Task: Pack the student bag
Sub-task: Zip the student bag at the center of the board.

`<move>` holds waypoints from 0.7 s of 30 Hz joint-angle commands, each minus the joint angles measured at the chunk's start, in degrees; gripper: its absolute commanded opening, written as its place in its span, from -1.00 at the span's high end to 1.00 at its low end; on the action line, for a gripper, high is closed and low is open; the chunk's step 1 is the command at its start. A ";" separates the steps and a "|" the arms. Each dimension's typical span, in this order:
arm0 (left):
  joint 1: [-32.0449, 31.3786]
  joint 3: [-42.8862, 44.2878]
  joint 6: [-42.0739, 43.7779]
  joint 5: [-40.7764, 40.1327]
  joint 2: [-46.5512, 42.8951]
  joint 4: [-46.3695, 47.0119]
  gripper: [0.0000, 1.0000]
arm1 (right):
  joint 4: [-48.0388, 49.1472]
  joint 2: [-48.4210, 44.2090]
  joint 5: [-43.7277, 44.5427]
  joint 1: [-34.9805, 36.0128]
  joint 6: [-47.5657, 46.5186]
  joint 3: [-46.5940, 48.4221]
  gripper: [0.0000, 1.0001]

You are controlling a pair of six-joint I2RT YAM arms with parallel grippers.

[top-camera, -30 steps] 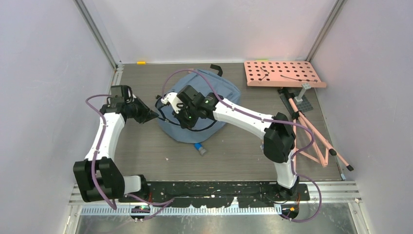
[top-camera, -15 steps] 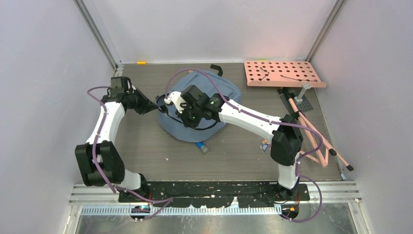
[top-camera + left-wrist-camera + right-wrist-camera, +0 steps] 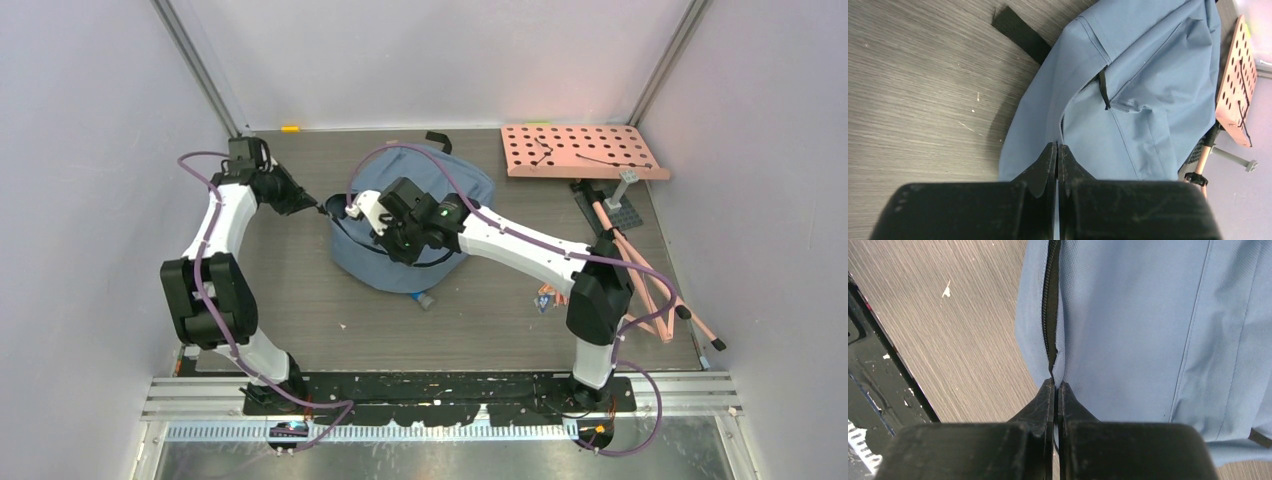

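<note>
**Bag-zip stage, three views.** The bag (image 3: 1148,100) lies flat on the bench (image 3: 480,330), about midway back, its left edge toward the left arm; the left tool (image 3: 1058,150) is closed, fingers pressed together on the fabric at that edge, beside the zip seam; the right tool (image 3: 1057,385) is likewise closed, pinching the bag where the dark zip (image 3: 1050,300) ends. It cannot be told whether a zip pull sits between its fingers.

Over the last second the left arm has swung away from the bases, carrying its tool along the bag's left edge toward the far side; the right tool has shifted only slightly, so the two now sit just beside each other; the bag itself has hardly moved.

Judgement: one tool braces the fabric while the other works the zip; a gap shows in the zip line, so the bag is already partly open.
</note>
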 commanded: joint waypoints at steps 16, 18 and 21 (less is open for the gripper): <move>2.16 -1.77 4.25 6.31 0.26 11.97 1.00 | -2.63 -4.51 8.19 -0.54 2.44 0.22 -0.01; 2.08 -5.58 3.65 7.89 -1.96 13.09 1.00 | -1.76 -2.27 7.85 -0.72 2.81 3.11 -0.22; 2.07 -9.26 4.26 8.65 -4.67 14.05 1.00 | -1.31 1.55 6.38 -1.06 3.30 8.18 -0.35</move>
